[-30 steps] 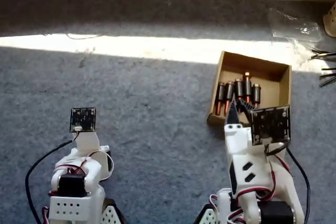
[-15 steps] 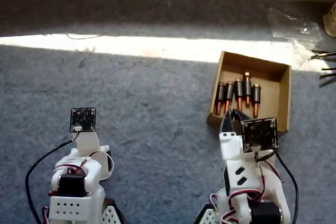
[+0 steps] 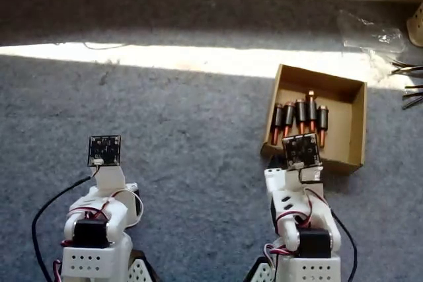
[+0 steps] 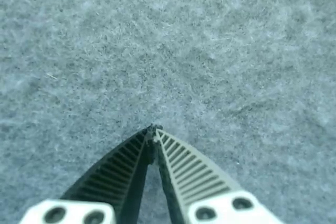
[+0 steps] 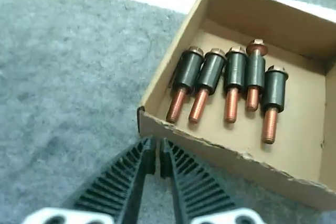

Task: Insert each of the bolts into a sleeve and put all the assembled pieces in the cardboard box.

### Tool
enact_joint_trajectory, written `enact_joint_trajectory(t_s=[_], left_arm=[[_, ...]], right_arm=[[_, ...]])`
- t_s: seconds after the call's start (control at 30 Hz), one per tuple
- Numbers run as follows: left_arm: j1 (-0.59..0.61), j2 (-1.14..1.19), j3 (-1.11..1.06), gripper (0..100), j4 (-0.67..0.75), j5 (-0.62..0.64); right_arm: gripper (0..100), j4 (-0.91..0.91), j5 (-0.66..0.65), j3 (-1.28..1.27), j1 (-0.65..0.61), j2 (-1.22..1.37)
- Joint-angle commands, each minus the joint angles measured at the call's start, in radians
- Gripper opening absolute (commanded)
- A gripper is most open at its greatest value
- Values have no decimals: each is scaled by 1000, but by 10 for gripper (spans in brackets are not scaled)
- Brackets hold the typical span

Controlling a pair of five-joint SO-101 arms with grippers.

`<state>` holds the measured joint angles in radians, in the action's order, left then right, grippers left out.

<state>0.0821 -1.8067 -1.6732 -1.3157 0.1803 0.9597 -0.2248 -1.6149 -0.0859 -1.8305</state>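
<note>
Brown cardboard box (image 3: 360,123) sits on the grey carpet (image 3: 185,137) in front of the right arm. Five bolts in black sleeves (image 3: 301,117) lie side by side on its floor, their copper threads pointing toward the arms. The right gripper (image 5: 157,146) hangs just outside the box's near wall, its jaws closed to a thin slit and holding nothing. The left gripper (image 4: 154,129) is well apart from the box, over carpet, jaws closed tip to tip and empty.
</note>
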Motion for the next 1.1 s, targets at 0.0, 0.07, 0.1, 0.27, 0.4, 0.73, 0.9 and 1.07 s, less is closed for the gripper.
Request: enact_joint_trajectory(t_s=[0.0, 0.07, 0.1, 0.27, 0.4, 0.73, 0.9, 1.07], left_arm=[[10, -12, -24, 5, -5, 5], [10, -12, -24, 5, -5, 5], [10, -12, -24, 5, -5, 5], [10, -12, -24, 5, -5, 5], [10, -12, -24, 5, -5, 5], [10, -12, -24, 5, -5, 5], [10, -12, -24, 5, -5, 5], [10, -12, -24, 5, -5, 5]], right_arm=[[4, -28, 6, -19, -8, -7], [4, -28, 6, -54, -8, -7], [4, -28, 6, -74, -8, -7], [4, -24, 12, -165, -8, -7], [4, 21, 17, -177, -8, -5], [6, 120, 310, -180, -4, -5], [6, 202, 310, -180, -4, -5], [6, 283, 308, -179, -4, -5]])
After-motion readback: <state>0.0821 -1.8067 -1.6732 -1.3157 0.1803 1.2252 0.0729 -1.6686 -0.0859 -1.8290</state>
